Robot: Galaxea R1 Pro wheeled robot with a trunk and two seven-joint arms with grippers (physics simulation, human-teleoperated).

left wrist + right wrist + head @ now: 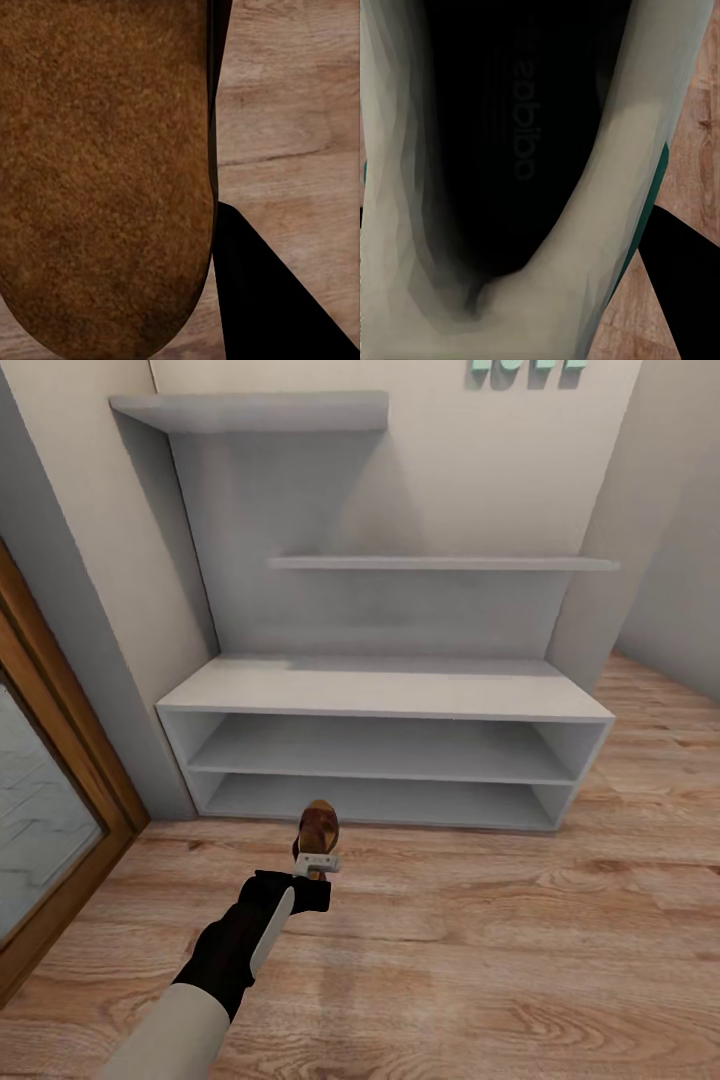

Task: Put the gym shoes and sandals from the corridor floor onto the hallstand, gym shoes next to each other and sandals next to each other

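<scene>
Brown leather is filling most of the left wrist view, where a sandal is sitting right against the camera with a dark finger showing beside it over the plank floor. In the head view the left gripper is reaching forward at the end of its light-grey arm and is gripping that sandal between its closed fingers, holding it up off the corridor floor, just in front of the lower cubby of the hallstand. The light-grey hallstand is standing against the far wall, with its two long cubby tiers below the bench top and two staggered slab shelves above; nothing is lying on any of its surfaces. A wood-framed glass door is showing at the left edge. In the right wrist view a white gym shoe is sitting close to the lens, its dark opening with faint lettering facing the camera and a green stripe showing along one side; a black finger is lying beside it, but whether the right gripper is clamping the shoe I cannot tell.
</scene>
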